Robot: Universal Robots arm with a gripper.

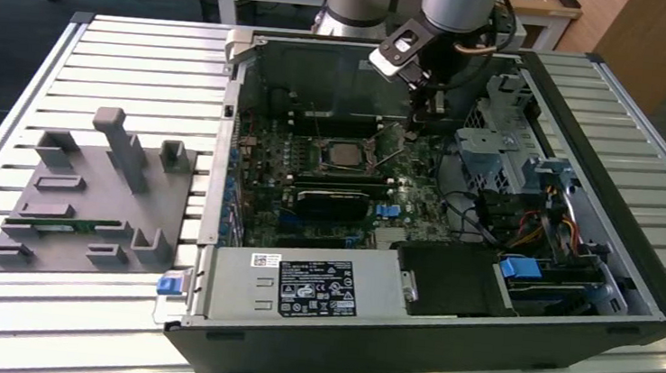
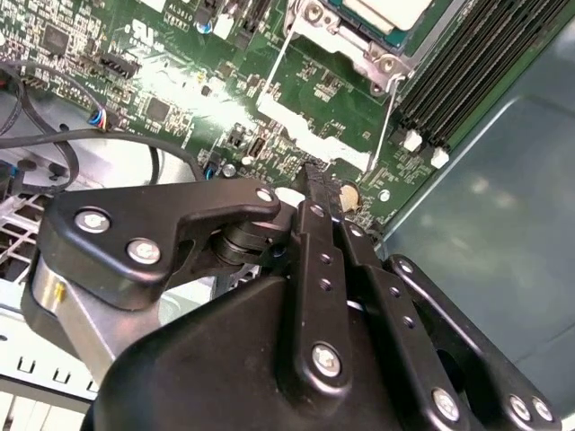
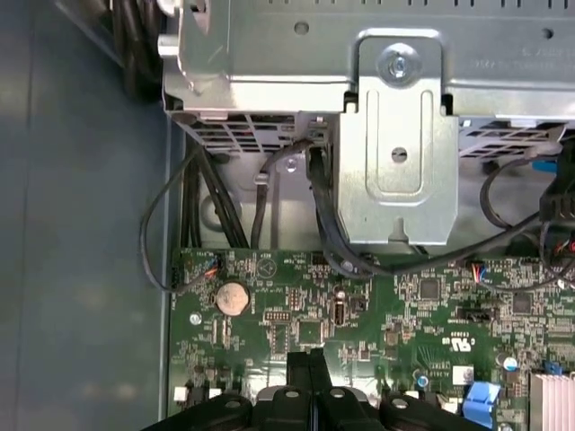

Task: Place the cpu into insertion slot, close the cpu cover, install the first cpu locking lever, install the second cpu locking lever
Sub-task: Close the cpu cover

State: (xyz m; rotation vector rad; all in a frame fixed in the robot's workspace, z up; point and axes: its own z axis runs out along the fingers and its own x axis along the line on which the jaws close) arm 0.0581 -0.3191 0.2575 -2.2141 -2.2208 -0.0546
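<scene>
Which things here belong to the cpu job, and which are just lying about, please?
Job: dull silvery square cpu; thin silver metal cpu cover; thin wire locking lever; black pincer.
Lying about: grey plastic fixture block; round silver coin battery.

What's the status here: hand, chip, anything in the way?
Hand shut, empty, over the green board beside the chip. Chip seated, metal frame looks open beside it. Thin lever wire looks unlatched. Open frame between hand and chip.

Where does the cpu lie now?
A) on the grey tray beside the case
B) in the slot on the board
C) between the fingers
B: the cpu sits in the slot, and the gripper hangs apart from it, shut on nothing.
</scene>
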